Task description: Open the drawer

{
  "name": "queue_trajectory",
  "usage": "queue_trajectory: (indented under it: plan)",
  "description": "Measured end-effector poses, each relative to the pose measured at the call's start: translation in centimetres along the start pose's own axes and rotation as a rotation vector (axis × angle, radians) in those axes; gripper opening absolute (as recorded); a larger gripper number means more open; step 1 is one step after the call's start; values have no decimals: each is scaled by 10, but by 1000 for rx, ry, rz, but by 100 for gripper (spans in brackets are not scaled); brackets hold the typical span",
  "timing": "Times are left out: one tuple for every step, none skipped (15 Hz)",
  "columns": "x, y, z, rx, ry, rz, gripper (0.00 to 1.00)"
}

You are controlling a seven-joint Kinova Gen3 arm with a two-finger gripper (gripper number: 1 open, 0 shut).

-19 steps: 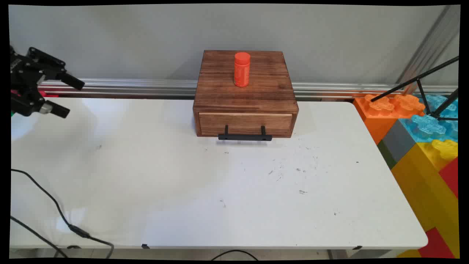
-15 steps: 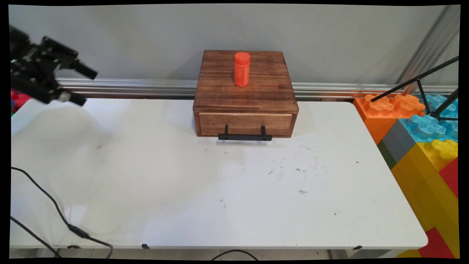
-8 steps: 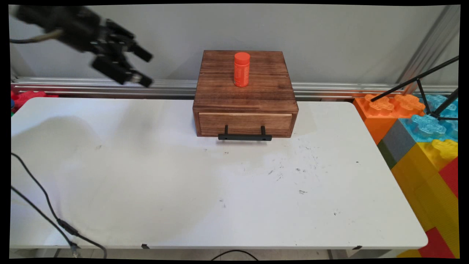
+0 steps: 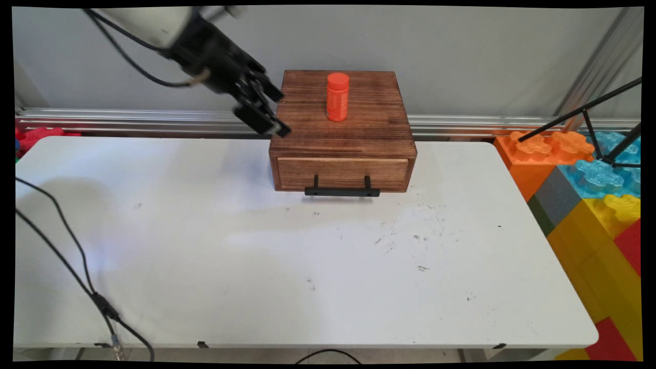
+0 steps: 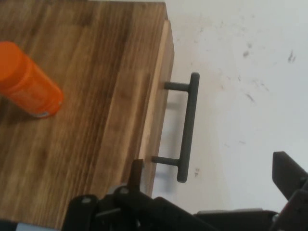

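A wooden box (image 4: 342, 138) with a shut drawer and a black bar handle (image 4: 342, 192) stands at the back middle of the white table (image 4: 256, 266). An orange cylindrical bottle (image 4: 337, 97) stands upright on the box's top. My gripper (image 4: 279, 114) hangs open over the box's left edge, empty, to the left of the bottle and apart from it. In the hand view the bottle (image 5: 29, 79) is at the upper left on the box top (image 5: 86, 125), and the handle (image 5: 187, 127) lies ahead of my gripper (image 5: 211, 175).
Large toy blocks (image 4: 589, 174) in orange, blue and yellow are stacked by the table's right edge, with a black tripod leg (image 4: 584, 110) over them. Black cables (image 4: 66, 246) trail across the table's left side. An aluminium rail (image 4: 128, 120) runs along the wall.
The arm has swept from the far left, rising and moving right, until its open gripper reached the box's left edge. The box and bottle have stayed in place.
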Motion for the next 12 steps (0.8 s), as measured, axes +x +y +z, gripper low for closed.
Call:
queue_trajectory:
  plan:
    - [3,0,9,-1,-8,7,100]
    - [6,0,23,-2,-20,17,100]
    - [9,0,41,-4,-35,26,100]
    - [11,1,55,-8,-46,34,100]
    - [12,2,68,-12,-56,42,100]
    - [12,4,82,-17,-67,48,100]
    - [12,6,97,-23,-77,55,100]
    - [12,8,108,-29,-82,62,100]
    - [11,11,120,-36,-90,71,100]
    - [9,13,132,-42,-97,80,100]
    - [8,15,141,-46,-103,88,100]
    - [6,17,151,-50,-110,97,100]
